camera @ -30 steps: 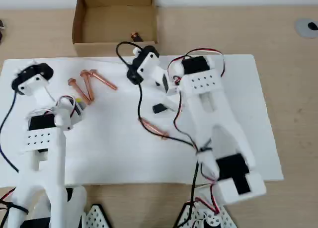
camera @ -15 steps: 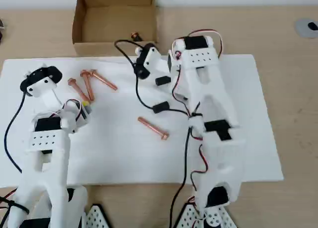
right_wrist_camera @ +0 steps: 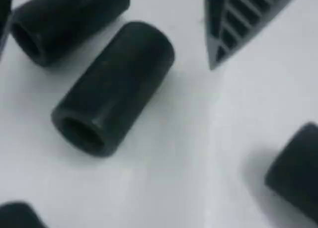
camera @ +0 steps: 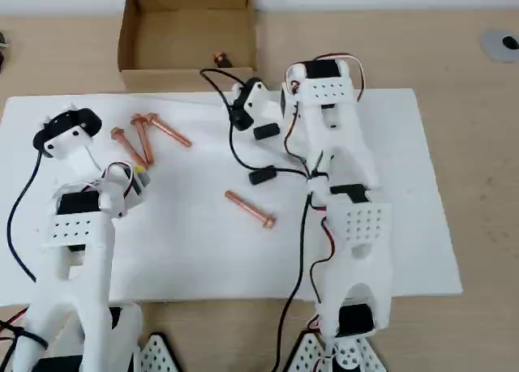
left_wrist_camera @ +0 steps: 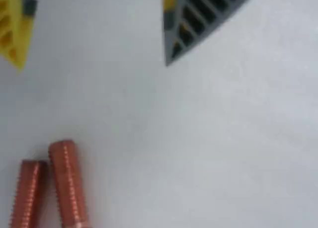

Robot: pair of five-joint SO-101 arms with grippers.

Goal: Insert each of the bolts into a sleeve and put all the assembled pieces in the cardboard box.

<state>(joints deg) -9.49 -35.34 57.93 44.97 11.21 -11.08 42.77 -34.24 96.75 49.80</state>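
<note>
Three copper bolts (camera: 142, 135) lie on the white sheet at the left, and a fourth bolt (camera: 250, 209) rests near the middle. My left gripper (camera: 136, 177) hangs open just beside the left bolts; two bolt ends (left_wrist_camera: 67, 183) lie below its open yellow and grey fingers (left_wrist_camera: 94, 59). Black sleeves (camera: 266, 131) (camera: 261, 176) lie near the sheet's centre. My right gripper (camera: 268, 119) is low over them and open, one sleeve (right_wrist_camera: 114, 86) lying between its fingers. The cardboard box (camera: 130, 40) at the back holds one assembled piece (camera: 220, 60).
More sleeves (right_wrist_camera: 295, 173) lie close around the right gripper. The white sheet (camera: 405, 226) covers part of the wooden table. Black cables trail from the right arm across the sheet's centre. A grey disc (camera: 501, 44) sits at the far right.
The right arm has straightened and swung toward the back, bringing its gripper over the sleeves near the box. The left arm shifted slightly. The bolts have not moved.
</note>
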